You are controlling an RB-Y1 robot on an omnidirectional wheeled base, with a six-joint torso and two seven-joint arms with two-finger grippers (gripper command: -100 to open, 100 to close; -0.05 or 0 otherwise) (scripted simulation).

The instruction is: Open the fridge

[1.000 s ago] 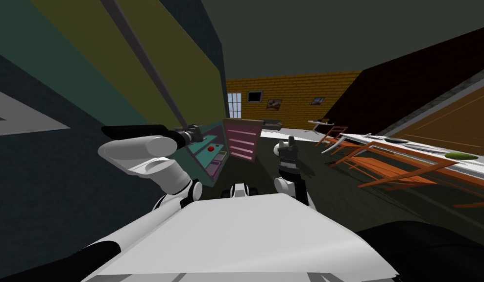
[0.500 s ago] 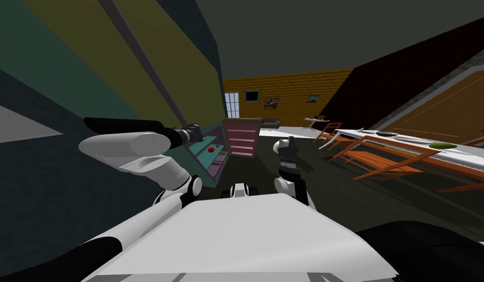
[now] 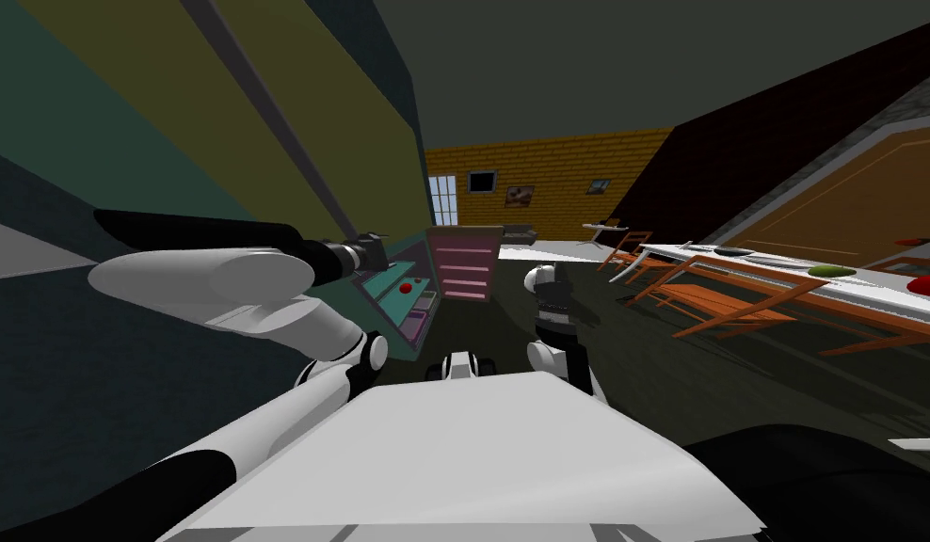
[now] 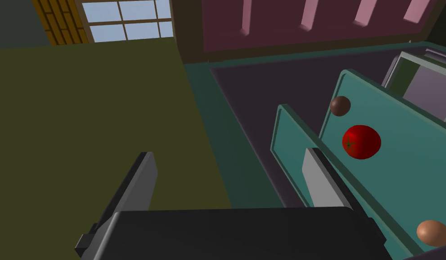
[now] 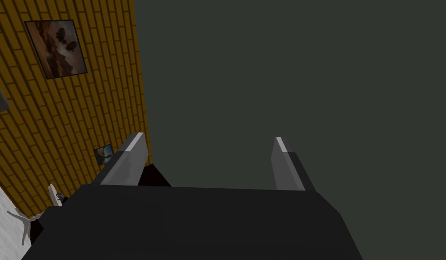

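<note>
The fridge (image 3: pixel 397 294) stands open just ahead on my left, teal shelves showing and its pink-lined door (image 3: pixel 465 263) swung wide. My left gripper (image 3: pixel 373 250) hovers at the fridge's front edge. In the left wrist view the left gripper (image 4: pixel 229 176) is open and holds nothing, one finger (image 4: pixel 319 178) over a teal shelf (image 4: pixel 411 153). A red tomato (image 4: pixel 361 141), a small brown ball (image 4: pixel 340 105) and an egg (image 4: pixel 433 233) lie on the shelves. My right gripper (image 3: pixel 551 278) is raised in front of my chest; the right gripper (image 5: pixel 204 158) is open and empty.
A tall olive panel (image 3: pixel 294 141) runs along my left, right beside the left arm. To the right stands a long white table (image 3: pixel 783 275) with orange chairs (image 3: pixel 727 306) and dishes on top. Dark floor lies between the fridge and the table.
The whole head view has shifted, so I have moved: the table slid left. My left elbow swung outward to the left, while the hand stays at the fridge's edge. The door stays open.
</note>
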